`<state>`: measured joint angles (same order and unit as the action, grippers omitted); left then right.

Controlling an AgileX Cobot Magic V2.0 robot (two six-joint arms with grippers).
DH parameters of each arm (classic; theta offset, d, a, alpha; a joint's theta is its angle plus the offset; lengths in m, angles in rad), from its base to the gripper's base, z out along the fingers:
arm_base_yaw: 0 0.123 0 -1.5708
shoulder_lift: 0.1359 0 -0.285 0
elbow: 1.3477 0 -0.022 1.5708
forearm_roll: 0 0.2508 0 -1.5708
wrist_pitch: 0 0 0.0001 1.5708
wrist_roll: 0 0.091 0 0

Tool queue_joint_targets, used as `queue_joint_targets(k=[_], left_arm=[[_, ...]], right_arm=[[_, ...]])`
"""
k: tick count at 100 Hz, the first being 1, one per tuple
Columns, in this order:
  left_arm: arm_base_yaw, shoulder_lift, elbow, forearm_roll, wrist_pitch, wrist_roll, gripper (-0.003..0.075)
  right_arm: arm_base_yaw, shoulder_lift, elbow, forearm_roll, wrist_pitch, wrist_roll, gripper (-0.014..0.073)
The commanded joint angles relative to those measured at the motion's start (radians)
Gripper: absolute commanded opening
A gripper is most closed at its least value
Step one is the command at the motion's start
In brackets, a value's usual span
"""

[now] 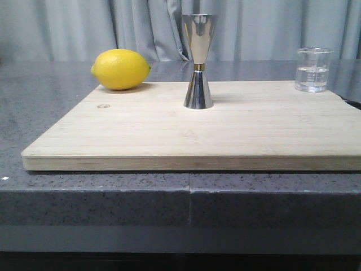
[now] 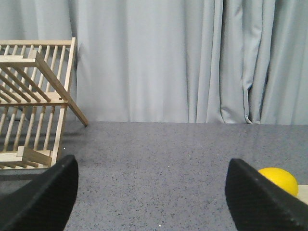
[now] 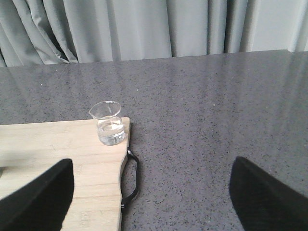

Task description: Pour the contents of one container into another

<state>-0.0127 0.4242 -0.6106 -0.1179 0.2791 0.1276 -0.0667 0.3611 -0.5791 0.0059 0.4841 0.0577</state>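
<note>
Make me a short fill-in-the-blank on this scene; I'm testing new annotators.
1. The jigger stands upright on the wooden ____.
2. The yellow fruit at the board's far left corner is a ____.
3. The beaker holds a clear ____.
4. Both grippers, left gripper and right gripper, are ____.

Missing words: board; lemon; liquid; open

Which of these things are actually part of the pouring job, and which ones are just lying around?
For the job:
beaker with clear liquid, far right corner of the board
jigger, upright mid-board

Just lying about:
lemon
cutting board, only the work surface
wooden rack
</note>
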Motion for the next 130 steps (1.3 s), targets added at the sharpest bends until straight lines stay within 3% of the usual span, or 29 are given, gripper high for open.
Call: queue_joint_targets(k=[1,21,33,52,75,95,108,130], left_arm=[[-0.006,0.038,-0.049,-0.018,-0.033,0.004,0.0562],[-0.006,0.159,-0.173,-0.041,0.154,0.034,0.0561],[-0.013,0.253,-0.245,-0.161,0.287,0.175,0.0561],[-0.062,0.404,-0.292,-0.502,0.417,0.540,0.0561],[-0.129,0.575,-0.290,-0.883,0.425,0.904,0.0561],[-0.190,0.724,-0.265,-1.232,0.421,1.310,0.0561],[-0.244,0.819,-0.260,-1.396,0.422,1.557,0.0562],[-0.310,0.979,-0.260,-1.669,0.481,1.859,0.0562]], right_arm=[[-0.007,0.016,-0.039,-0.006,-0.052,-0.006,0.0598],[-0.007,0.065,-0.104,-0.006,0.060,-0.006,0.0598],[-0.007,0.127,-0.148,-0.006,0.144,-0.006,0.0598],[-0.007,0.225,-0.172,-0.006,0.199,-0.006,0.0598],[-0.007,0.268,-0.173,-0.006,0.192,-0.006,0.0598],[-0.007,0.270,-0.173,-0.006,0.170,-0.006,0.0598],[-0.007,0.270,-0.173,-0.006,0.160,-0.006,0.0598],[-0.007,0.270,-0.173,-0.006,0.159,-0.006,0.0598]])
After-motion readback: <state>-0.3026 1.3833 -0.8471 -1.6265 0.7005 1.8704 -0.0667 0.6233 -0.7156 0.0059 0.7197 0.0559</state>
